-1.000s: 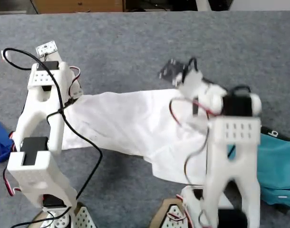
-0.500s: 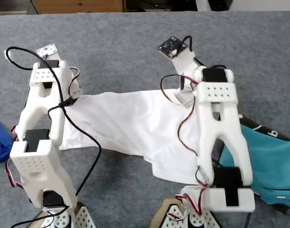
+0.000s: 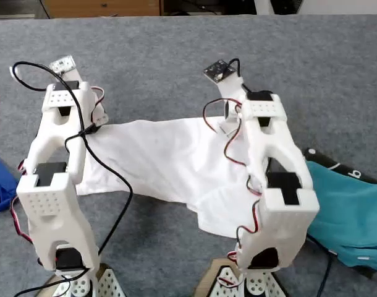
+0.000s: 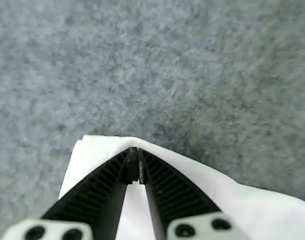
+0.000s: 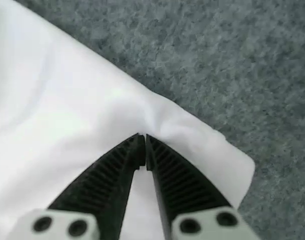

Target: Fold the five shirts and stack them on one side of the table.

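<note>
— White shirt [image 3: 170,164]; position?
— Spread out on the grey table [image 3: 157,55], wrinkled, lying between the two arms; far edge runs fairly straight from one tool to the other; near edge uneven, one lobe trailing toward the right arm's [image 3: 272,161] base.

— Left tool [image 4: 136,167]; state?
— Narrow, tips drawn together on a far corner of the white shirt, cloth caught at the very tip; bare table just past that corner; the left arm [image 3: 55,161] stands over that side edge of the white shirt.

— Right tool [image 5: 142,150]?
— Narrow as well, pinching the white shirt at its other far corner; a small pucker of cloth gathers at the tips; the hem lies doubled just beside them.

— Other cloth noted?
— Teal shirt [image 3: 355,210], bunched, just beside the white shirt on the right arm's side; the arm covers the gap, so cannot tell if the two touch; blue cloth [image 3: 0,185] well apart from the white shirt, beyond the left arm, at the edge of the high view.
</note>
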You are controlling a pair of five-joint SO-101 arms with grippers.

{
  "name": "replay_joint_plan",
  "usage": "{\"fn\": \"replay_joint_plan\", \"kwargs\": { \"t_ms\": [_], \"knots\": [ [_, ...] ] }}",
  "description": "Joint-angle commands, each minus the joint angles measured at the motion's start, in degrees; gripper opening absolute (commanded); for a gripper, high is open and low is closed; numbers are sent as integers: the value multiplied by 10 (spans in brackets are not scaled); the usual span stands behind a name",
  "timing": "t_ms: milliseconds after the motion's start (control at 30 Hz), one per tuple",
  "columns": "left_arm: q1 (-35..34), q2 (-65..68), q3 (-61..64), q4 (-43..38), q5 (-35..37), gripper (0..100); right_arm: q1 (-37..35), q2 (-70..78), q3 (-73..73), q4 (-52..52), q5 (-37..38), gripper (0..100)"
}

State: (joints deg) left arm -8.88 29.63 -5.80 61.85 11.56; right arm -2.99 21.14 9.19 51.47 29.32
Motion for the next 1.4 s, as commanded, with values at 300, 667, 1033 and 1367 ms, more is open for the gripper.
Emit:
{"fn": "replay_joint_plan", "kwargs": {
  "t_ms": [300,667,1033,1367],
  "knots": [
    [-66,66,-177,-14,-6,19,15,69,-143,-11,15,16],
    [-47,117,-400,171,-47,19,29,102,-292,101,16,16],
    [-23,116,-464,389,-159,19,-29,-82,-212,164,40,16],
    [72,120,-406,367,-156,19,-42,-167,65,-42,18,16]
  ]
}}
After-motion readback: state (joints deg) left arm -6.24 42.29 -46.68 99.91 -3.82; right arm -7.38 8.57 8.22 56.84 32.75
